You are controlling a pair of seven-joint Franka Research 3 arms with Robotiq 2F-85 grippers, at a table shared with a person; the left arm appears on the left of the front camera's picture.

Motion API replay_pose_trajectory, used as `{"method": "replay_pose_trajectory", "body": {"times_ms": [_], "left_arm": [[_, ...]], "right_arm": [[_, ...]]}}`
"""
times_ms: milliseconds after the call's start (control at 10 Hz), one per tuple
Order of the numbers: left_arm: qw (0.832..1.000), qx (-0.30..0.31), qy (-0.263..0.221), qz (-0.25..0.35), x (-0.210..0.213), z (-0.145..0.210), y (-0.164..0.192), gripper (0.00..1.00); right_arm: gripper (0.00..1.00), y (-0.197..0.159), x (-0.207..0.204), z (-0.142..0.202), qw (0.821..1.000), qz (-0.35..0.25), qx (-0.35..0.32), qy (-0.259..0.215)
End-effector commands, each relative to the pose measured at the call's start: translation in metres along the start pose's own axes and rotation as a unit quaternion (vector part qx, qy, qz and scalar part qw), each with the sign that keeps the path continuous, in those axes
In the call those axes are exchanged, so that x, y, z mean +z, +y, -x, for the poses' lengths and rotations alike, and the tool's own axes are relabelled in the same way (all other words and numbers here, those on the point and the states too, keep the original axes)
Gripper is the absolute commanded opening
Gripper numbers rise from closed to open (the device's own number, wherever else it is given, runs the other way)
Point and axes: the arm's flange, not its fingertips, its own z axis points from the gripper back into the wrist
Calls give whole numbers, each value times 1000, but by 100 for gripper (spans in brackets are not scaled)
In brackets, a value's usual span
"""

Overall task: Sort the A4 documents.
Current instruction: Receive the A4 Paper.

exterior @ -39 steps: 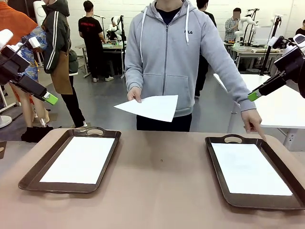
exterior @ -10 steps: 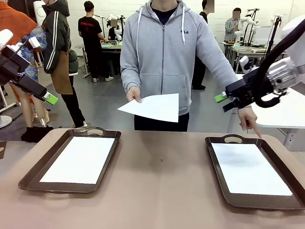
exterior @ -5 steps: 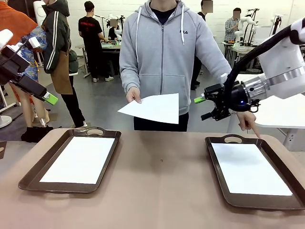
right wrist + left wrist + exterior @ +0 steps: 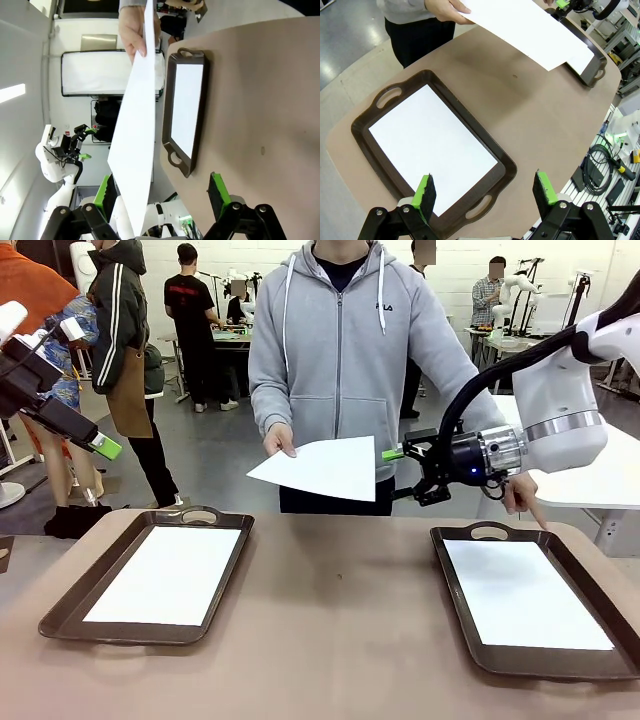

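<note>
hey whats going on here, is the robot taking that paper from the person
It looks that way, though nothing is gripped yet. A person holds out a white sheet over the table's far edge with one hand and points with the other hand at the right tray. The right gripper, jaws open, is at the sheet's edge, seemingly about to take it. The left gripper hangs open off to the side above the left tray. Each tray already holds a white sheet.

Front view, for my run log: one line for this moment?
right gripper: open at held white paper sheet | left gripper: open, raised | person's hand: holding sheet
</note>
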Motion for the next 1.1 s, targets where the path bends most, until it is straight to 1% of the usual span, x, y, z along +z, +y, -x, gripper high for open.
{"method": "replay_pose_trajectory", "body": {"times_ms": [0,500,700,1000], "left_arm": [[1000,0,-1,2,0,1,-1,100],[1000,0,-1,2,0,1,-1,100],[1000,0,-1,2,0,1,-1,100],[1000,0,-1,2,0,1,-1,100]], "right_arm": [[96,10,-18,-9,1000,-16,-3,-14],[96,7,-50,-21,999,-35,-40,-8],[96,4,-55,-24,997,-50,-51,-9],[96,3,-63,-27,994,-80,-68,5]]}}
